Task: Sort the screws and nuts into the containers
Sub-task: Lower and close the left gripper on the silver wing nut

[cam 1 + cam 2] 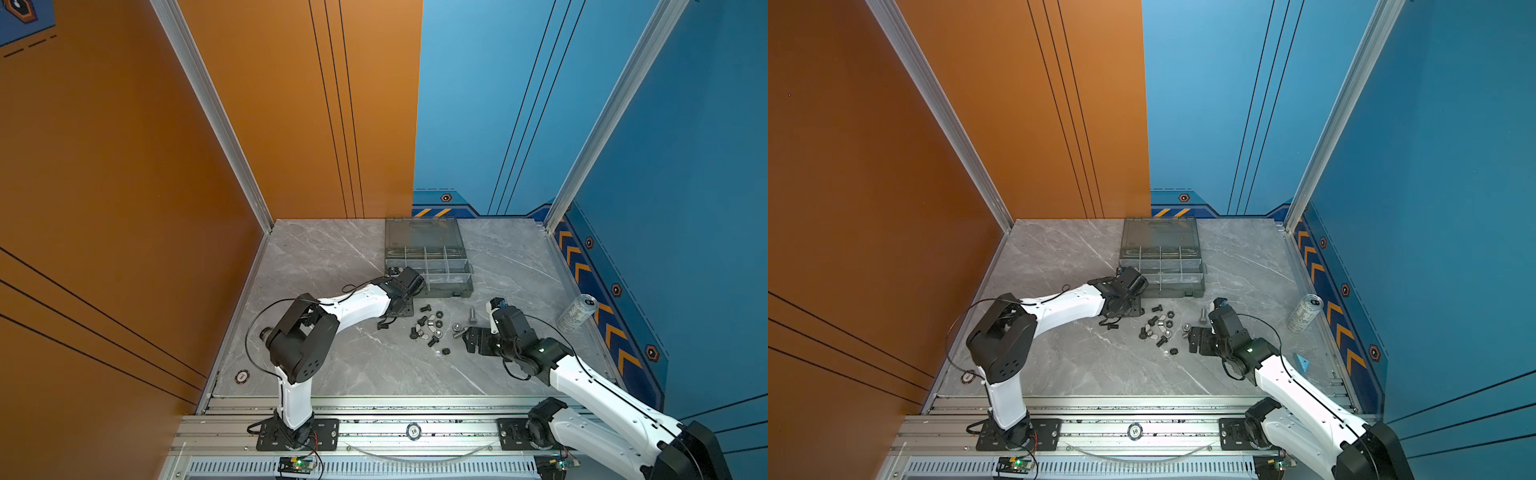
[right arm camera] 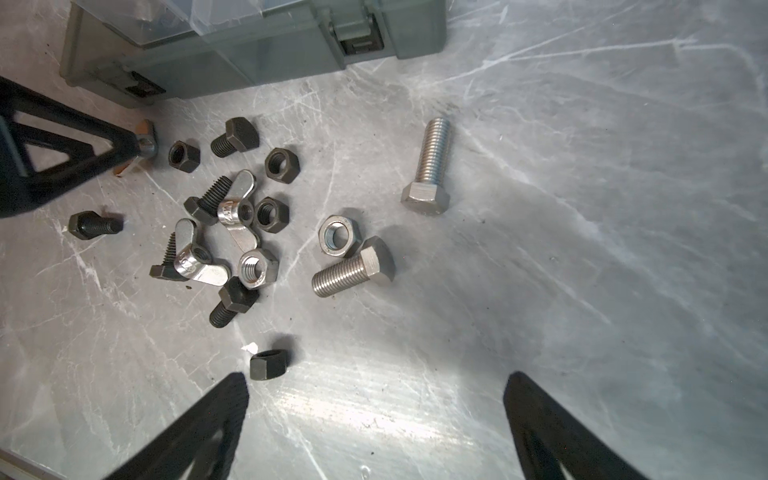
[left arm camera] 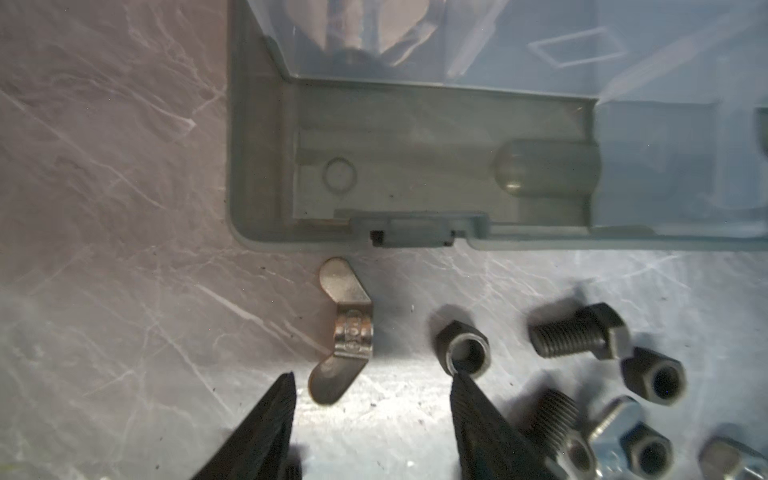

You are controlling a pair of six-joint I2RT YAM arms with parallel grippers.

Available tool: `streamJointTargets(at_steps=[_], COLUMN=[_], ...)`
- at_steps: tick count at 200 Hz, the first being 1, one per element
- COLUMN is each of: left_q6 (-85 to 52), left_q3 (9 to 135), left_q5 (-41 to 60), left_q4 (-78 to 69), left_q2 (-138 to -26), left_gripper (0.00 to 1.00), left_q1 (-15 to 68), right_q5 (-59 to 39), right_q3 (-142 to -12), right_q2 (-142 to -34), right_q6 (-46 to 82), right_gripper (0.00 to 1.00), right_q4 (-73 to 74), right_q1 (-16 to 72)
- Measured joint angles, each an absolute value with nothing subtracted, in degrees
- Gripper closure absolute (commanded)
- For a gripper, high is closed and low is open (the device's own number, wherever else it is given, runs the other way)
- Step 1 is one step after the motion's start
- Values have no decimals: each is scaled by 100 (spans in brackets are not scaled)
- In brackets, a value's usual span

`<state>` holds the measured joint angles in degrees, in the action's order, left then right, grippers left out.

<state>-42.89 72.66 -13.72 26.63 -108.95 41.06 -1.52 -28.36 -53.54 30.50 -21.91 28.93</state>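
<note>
1. Left pincer, spread apart, brackets a silver wing nut on the bench just outside the organizer box.
2. Right pincer, wide apart and empty, faces loose screws and nuts.

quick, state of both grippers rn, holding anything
left gripper: open, holding nothing; a loose wing nut lies just at its tips.
right gripper: open wide, empty.

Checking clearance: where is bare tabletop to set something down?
Bare marble: between the organizer box and the orange wall; between box and drink can; the middle strip by the front rail. Crowded: screws and nuts between left gripper and right gripper.
</note>
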Motion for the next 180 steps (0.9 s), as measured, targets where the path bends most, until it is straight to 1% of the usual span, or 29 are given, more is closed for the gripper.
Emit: streamJointTargets(at_steps=[31,77,161,180], left_q6=[-4261,-4226,-4143,-4147], left_q3=[7266,7284,7441,7441], left_q5=[-1369,-1369,-1374,-1376], left_q4=[2652,2613,2484,2480], left_q2=[-11137,-11148,-11308,-11310], left_gripper=[44,47,66,73], left_q1=[4023,3931,3900,3900], right_q5=[-150,-150,-152,-152], right_q3=[-2836,-2836,-2836,-2836], right_q2=[-5356,-5380,-5439,-5439], right_q6=[3050,3052,3052,3052], right_gripper=[1,1,1,1], right_q4=[-2180,-2180,-2178,-2178], right_q1=[2893,2899,2899,2899])
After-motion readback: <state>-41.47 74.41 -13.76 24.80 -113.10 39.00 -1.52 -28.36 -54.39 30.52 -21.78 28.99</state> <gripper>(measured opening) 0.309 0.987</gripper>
